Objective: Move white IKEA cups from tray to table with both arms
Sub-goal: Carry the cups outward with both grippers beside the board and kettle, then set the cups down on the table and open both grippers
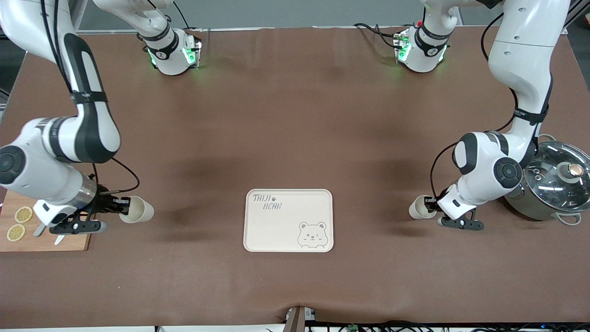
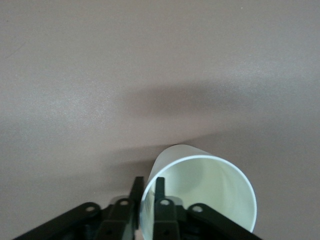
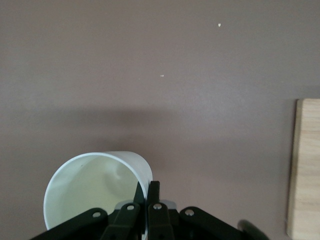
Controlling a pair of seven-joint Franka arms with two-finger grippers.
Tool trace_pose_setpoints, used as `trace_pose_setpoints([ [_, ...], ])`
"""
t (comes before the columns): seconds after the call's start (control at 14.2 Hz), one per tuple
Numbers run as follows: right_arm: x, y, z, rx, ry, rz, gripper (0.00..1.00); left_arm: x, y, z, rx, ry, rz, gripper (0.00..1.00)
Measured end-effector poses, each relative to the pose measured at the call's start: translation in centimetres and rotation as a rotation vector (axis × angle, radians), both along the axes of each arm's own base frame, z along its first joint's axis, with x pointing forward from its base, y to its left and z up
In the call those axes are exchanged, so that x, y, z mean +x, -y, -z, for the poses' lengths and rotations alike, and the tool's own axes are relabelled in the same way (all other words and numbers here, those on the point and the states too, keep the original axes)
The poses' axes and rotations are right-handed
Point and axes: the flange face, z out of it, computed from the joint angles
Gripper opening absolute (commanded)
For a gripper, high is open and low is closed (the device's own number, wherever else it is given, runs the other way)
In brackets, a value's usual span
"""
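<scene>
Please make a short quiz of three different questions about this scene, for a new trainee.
1. True or false: each end effector is shut on a white cup's rim.
2. Which lies nearest the front camera? A) tray B) pot C) arm bases
3. Fill in: the lemon slices lie on a wooden ____.

Key:
1. False: left end effector is opening at the rim of one cup, right end effector pinches the other cup.
2. A, the tray; the pot is farther.
3. board, under the lemon slices.
</scene>
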Motion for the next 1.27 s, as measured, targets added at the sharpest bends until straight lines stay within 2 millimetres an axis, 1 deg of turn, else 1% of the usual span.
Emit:
trace_pose_setpoints([
  [0.07,-0.4,0.1,1.3,-0.002,0.018,0.002,0.00,0.0,0.1,0.0,0.000,0.001,0.001,1.00],
  [0.14,-0.7,0.1,2.3,-0.004,0.027,0.002,0.00,0.1,0.1,-0.1,0.000,0.003,0.001,1.00],
  [0.28,-1.0,0.4,3.2,-0.008,0.030,-0.010,0.00,0.5,0.0,-0.8,-0.001,0.017,-0.001,1.00],
  [0.35,-0.9,0.8,3.5,-0.011,0.036,-0.016,0.00,0.7,-0.1,-1.5,-0.001,0.023,-0.002,1.00],
  [0.49,-0.9,2.0,4.7,-0.018,0.057,-0.025,0.00,0.9,-0.1,-3.6,-0.001,0.020,0.000,1.00],
  [0.63,-1.0,2.6,6.4,-0.024,0.067,-0.029,0.00,1.5,-0.1,-6.9,-0.002,-0.008,0.005,1.00],
  [0.7,-1.0,2.7,7.2,-0.026,0.072,-0.029,0.00,2.0,0.0,-9.2,-0.003,-0.030,0.002,1.00],
  [0.91,-0.8,2.3,9.3,-0.029,0.091,-0.033,0.00,3.7,0.3,-16.9,-0.011,-0.047,-0.064,1.00],
  [0.98,-0.8,2.2,9.9,-0.030,0.093,-0.034,0.00,4.1,0.3,-18.9,-0.014,-0.039,-0.081,1.00],
  [1.06,-0.8,2.2,10.2,-0.030,0.095,-0.035,0.00,4.4,0.3,-20.1,-0.015,-0.030,-0.091,1.00],
  [1.13,-0.8,2.2,10.5,-0.030,0.095,-0.035,0.00,4.5,0.2,-20.6,-0.015,-0.029,-0.094,1.00],
  [1.27,-0.8,2.2,10.9,-0.031,0.094,-0.035,0.00,4.0,-0.1,-20.7,-0.008,-0.076,-0.093,1.00],
])
